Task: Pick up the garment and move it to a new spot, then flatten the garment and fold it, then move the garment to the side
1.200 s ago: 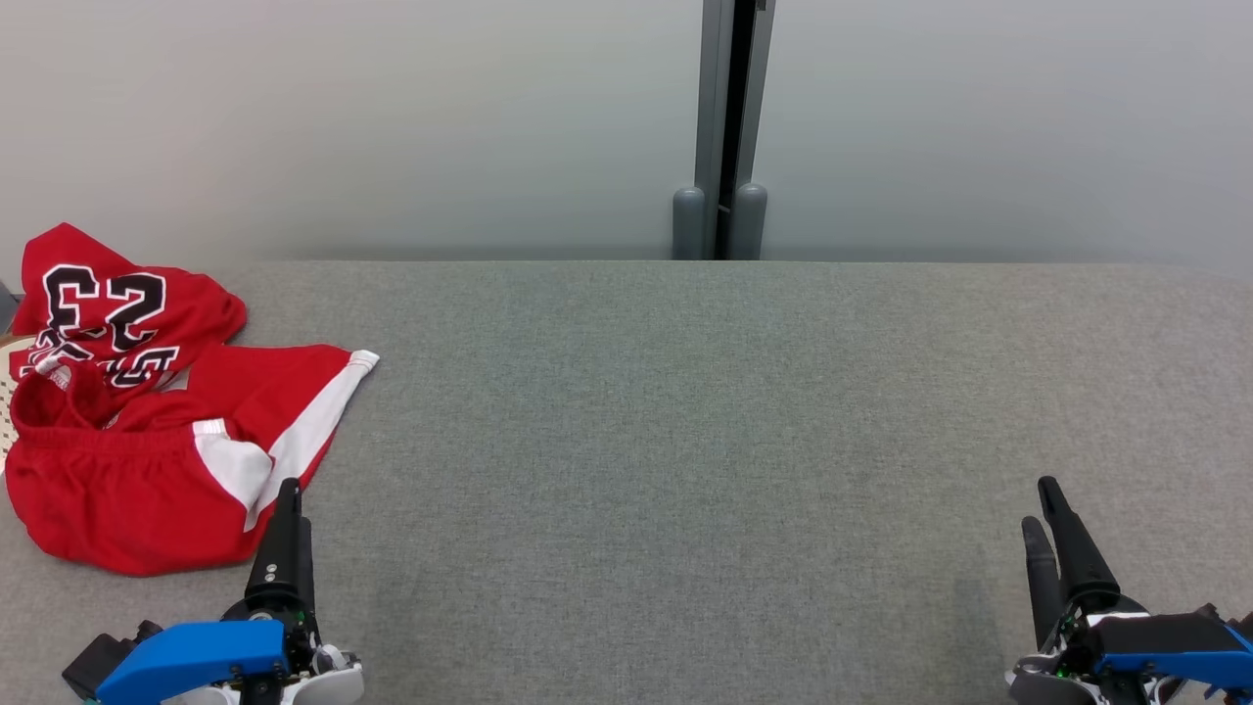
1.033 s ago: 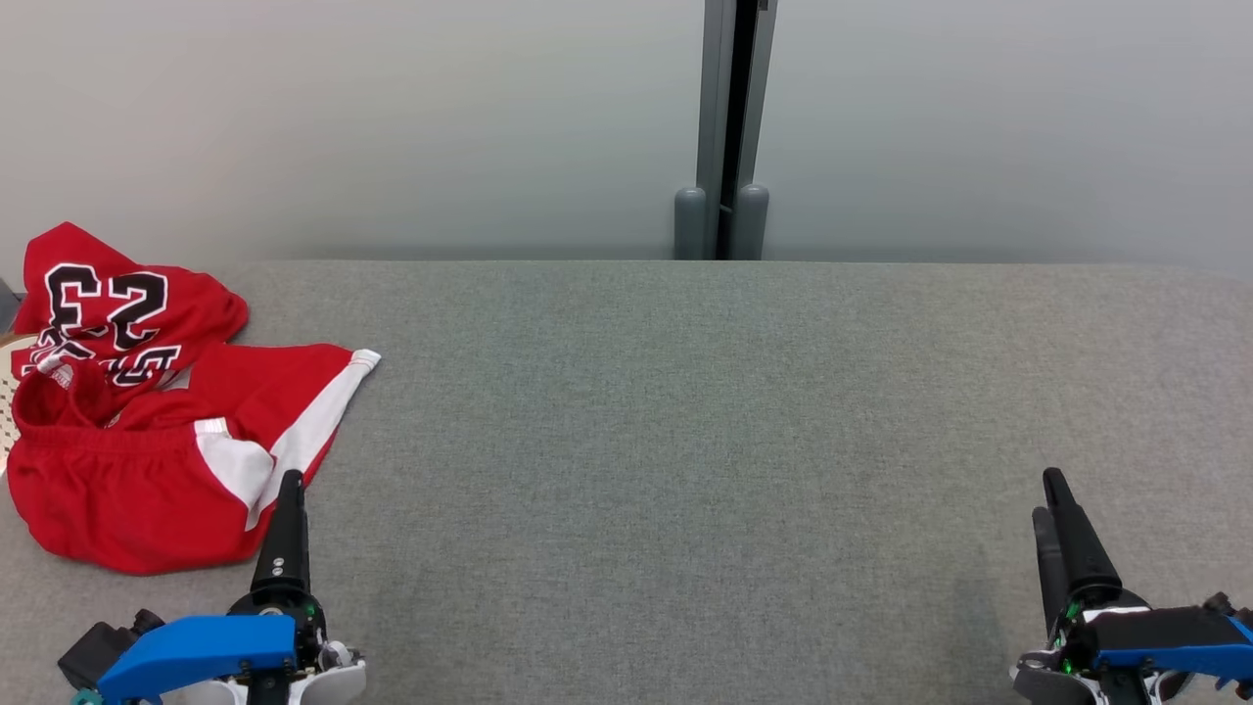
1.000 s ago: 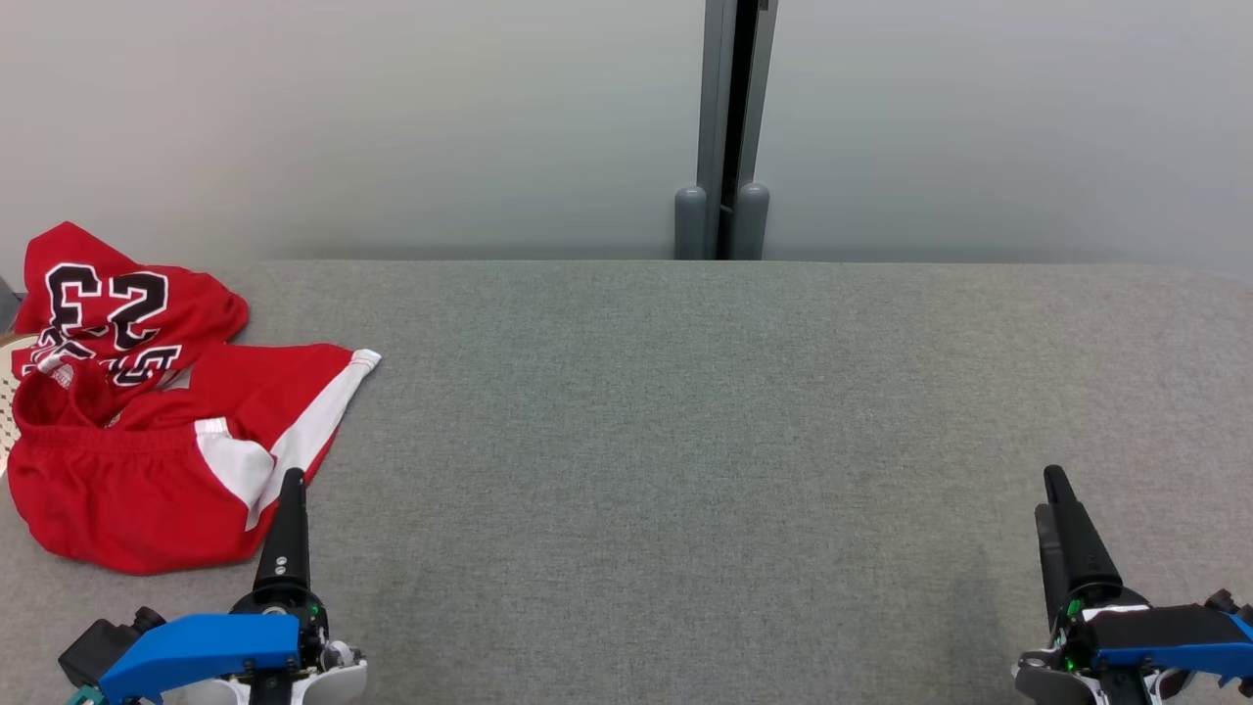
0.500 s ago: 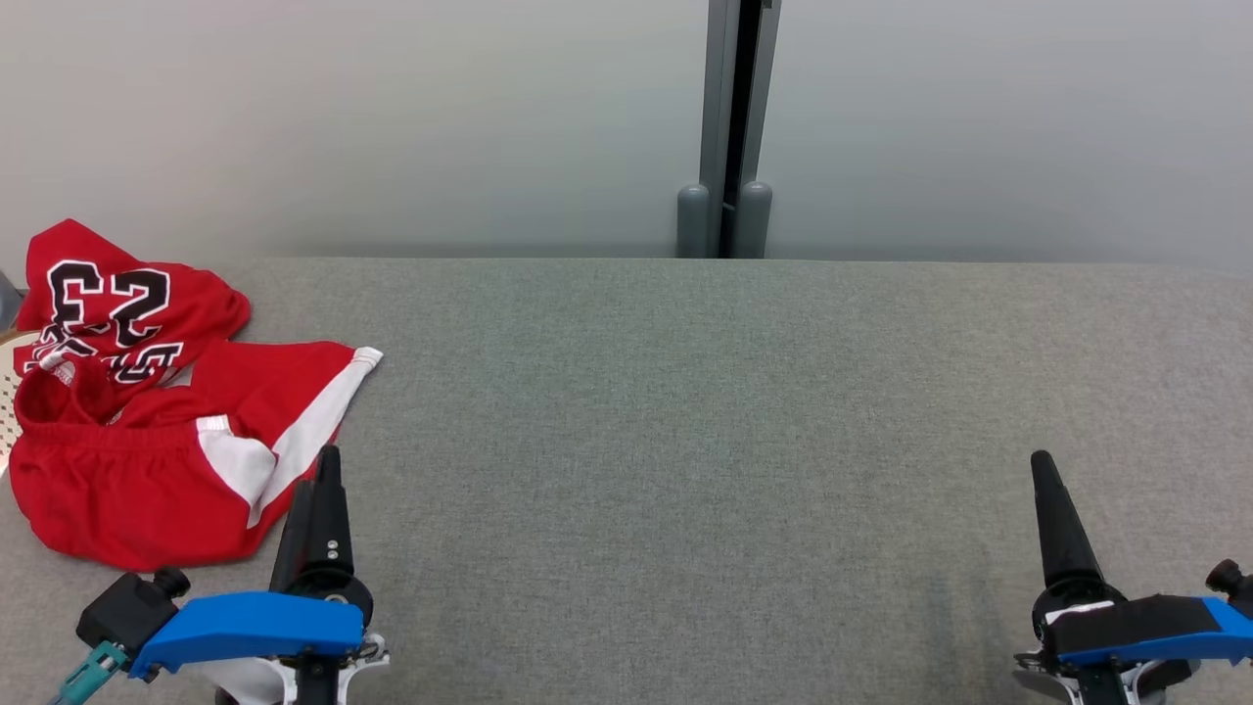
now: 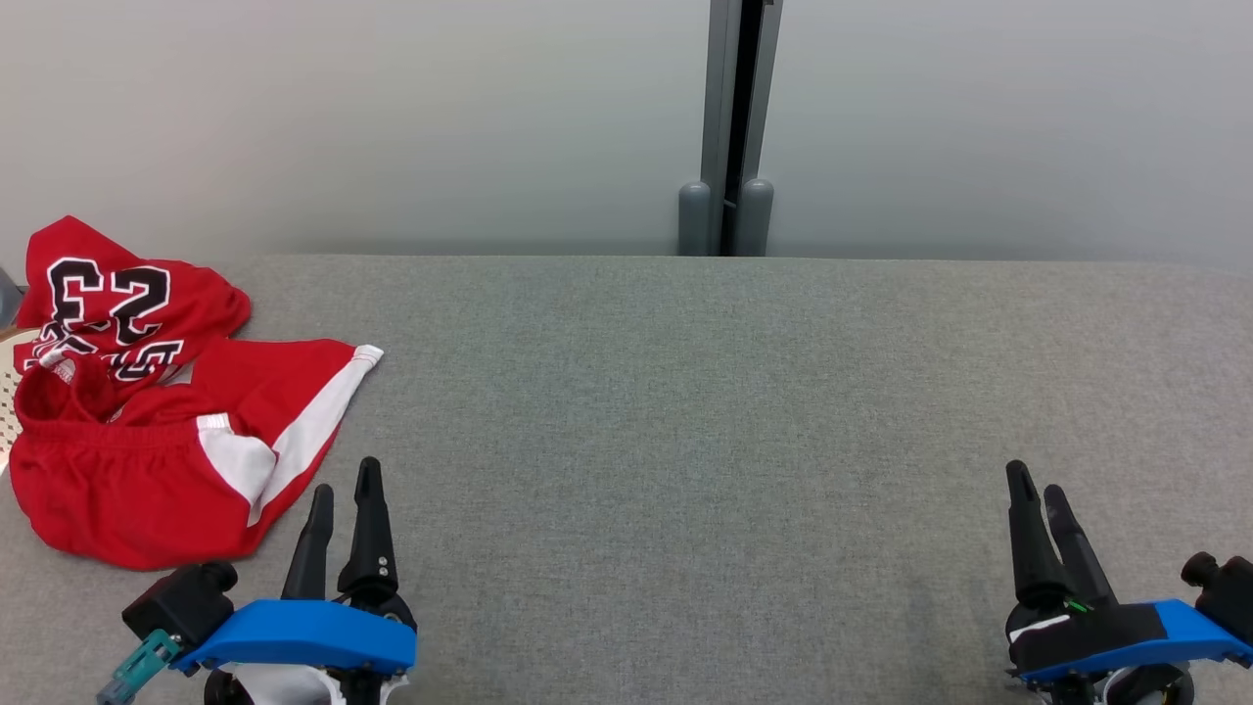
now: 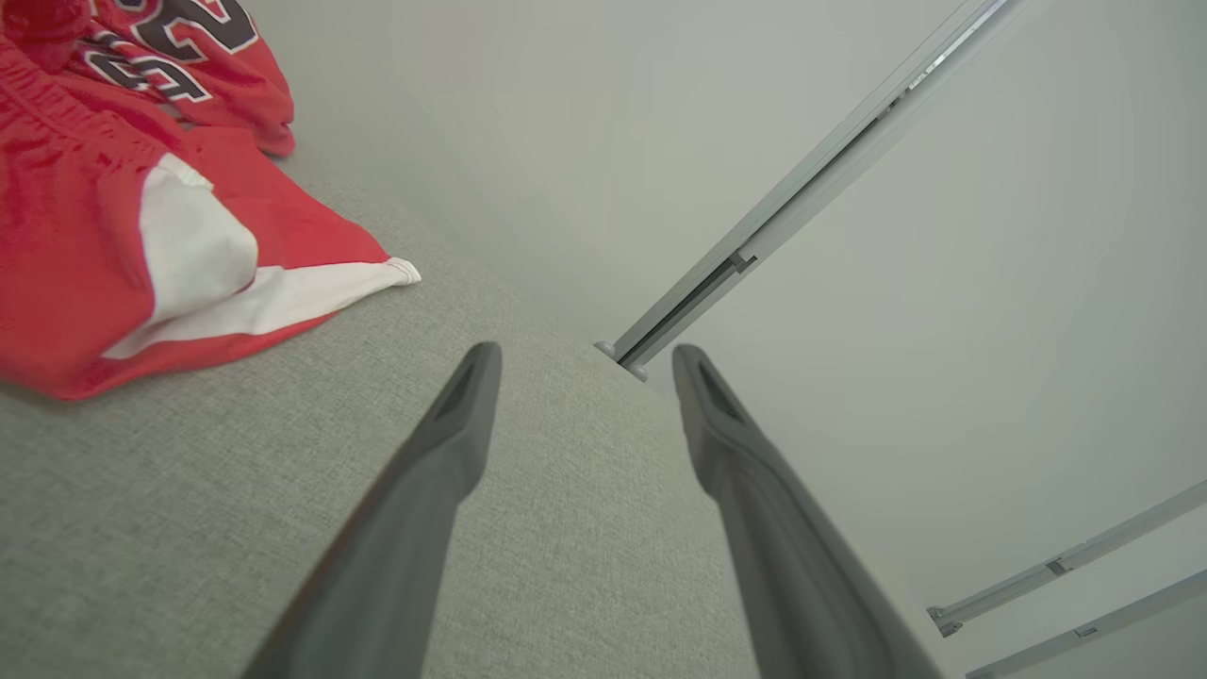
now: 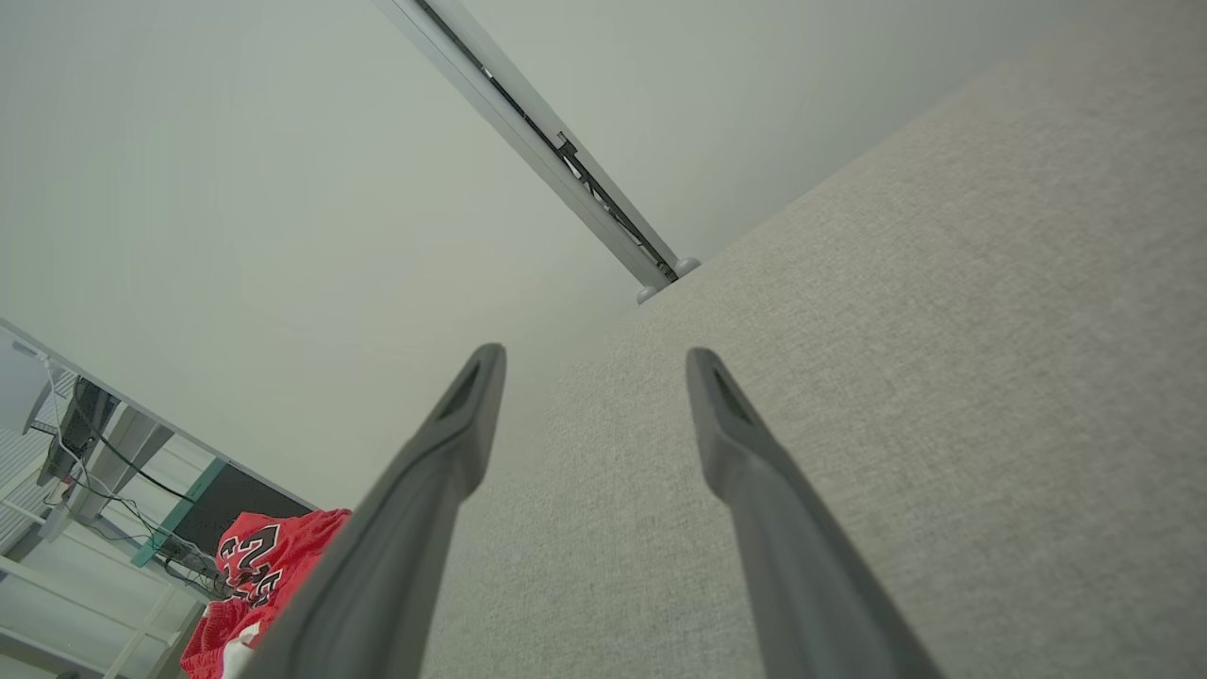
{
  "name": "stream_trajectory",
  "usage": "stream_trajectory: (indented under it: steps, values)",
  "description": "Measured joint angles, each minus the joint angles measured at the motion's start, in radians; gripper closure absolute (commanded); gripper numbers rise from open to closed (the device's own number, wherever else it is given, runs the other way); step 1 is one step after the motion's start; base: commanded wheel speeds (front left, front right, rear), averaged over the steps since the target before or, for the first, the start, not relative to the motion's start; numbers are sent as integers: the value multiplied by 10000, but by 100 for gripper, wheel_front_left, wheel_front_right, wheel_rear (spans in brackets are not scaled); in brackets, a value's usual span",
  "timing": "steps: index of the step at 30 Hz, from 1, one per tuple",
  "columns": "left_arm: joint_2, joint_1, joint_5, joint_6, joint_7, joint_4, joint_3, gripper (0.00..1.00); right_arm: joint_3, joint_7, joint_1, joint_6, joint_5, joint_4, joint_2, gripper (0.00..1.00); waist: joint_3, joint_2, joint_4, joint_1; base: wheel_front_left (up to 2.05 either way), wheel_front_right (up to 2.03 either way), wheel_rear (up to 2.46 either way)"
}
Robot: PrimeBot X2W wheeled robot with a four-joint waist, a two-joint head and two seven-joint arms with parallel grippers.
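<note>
The garment (image 5: pixel 147 411) is a crumpled pair of red shorts with white side panels and black numerals, heaped at the far left of the grey table (image 5: pixel 685 392). It also lies at the upper left of the left wrist view (image 6: pixel 113 217) and small at the lower left of the right wrist view (image 7: pixel 255 566). My left gripper (image 5: pixel 345 474) stands open just right of the garment's near edge, not touching it. Over by the table's near right, my right gripper (image 5: pixel 1036 478) is open with nothing between its fingers.
A pale wall runs behind the table, split by a grey vertical post (image 5: pixel 729 127) at centre. A whitish perforated object (image 5: pixel 10 392) peeks out at the left edge under the garment. In the right wrist view, shelving and cables (image 7: pixel 85 453) lie beyond the table.
My left gripper has shifted right and turned, so both its fingers now show apart. The right gripper has turned too. The garment has not moved.
</note>
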Motion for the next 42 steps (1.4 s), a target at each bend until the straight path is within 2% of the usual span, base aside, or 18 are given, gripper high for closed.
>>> stream_trajectory:
  steps: [17,42]
  values:
    - [12,43,2186,130,-472,495,-408,0,157,-489,50,0,-2366,497,-12,0,-15,0,-1,0,0,0,0]
    - [36,34,4405,276,-1080,1093,-669,0,194,-1081,82,2,-5089,805,-29,0,79,0,26,0,0,0,0]
